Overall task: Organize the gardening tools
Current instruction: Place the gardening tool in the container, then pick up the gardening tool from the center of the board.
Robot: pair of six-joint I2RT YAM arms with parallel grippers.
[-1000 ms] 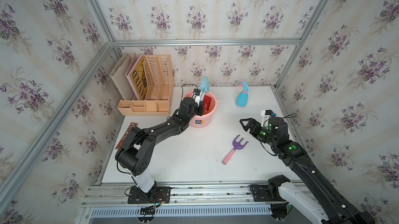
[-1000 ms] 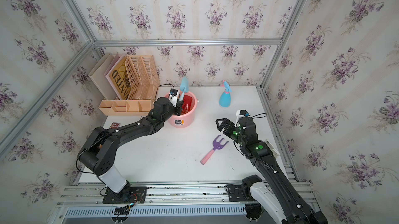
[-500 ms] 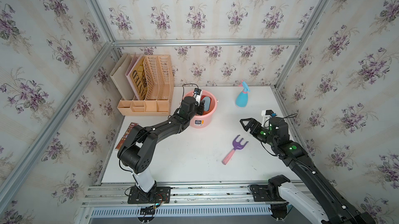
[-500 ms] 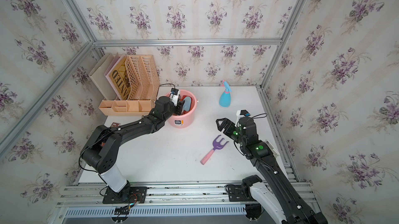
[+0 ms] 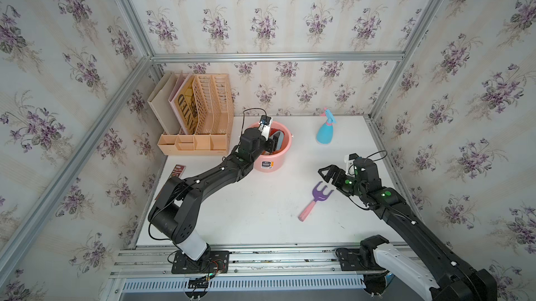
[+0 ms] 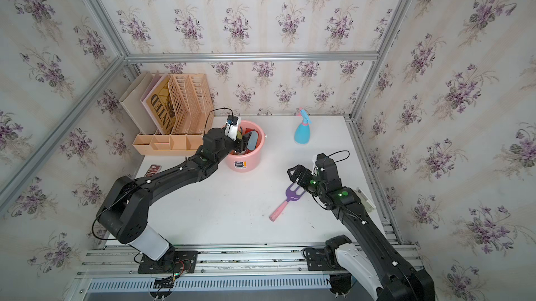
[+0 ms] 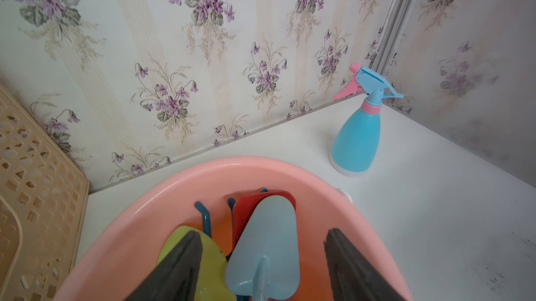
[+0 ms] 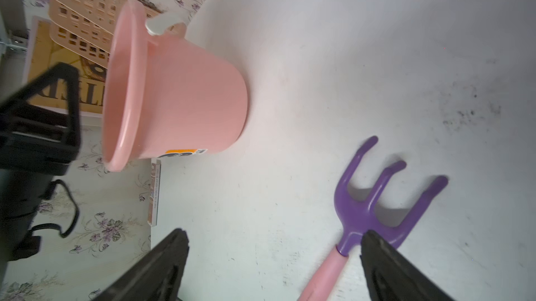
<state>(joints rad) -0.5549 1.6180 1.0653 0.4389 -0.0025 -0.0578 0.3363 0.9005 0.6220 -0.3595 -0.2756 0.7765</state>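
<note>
My left gripper hangs open over the pink bucket. The light-blue trowel lies loose between the fingers, with a gap on each side. Beside it in the bucket are a red trowel, a green trowel and a blue fork. The purple fork with a pink handle lies flat on the table, right of centre. My right gripper is open well above its prongs and holds nothing. A light-blue spray bottle stands upright at the back right.
A beige file organizer holding folders stands at the back left, close to the bucket. A small dark packet lies at the table's left edge. Papered walls close off the back and both sides.
The left gripper opened and let the light-blue trowel go into the bucket, and rose a little. The right arm came down a little towards the purple fork, which has not moved.
</note>
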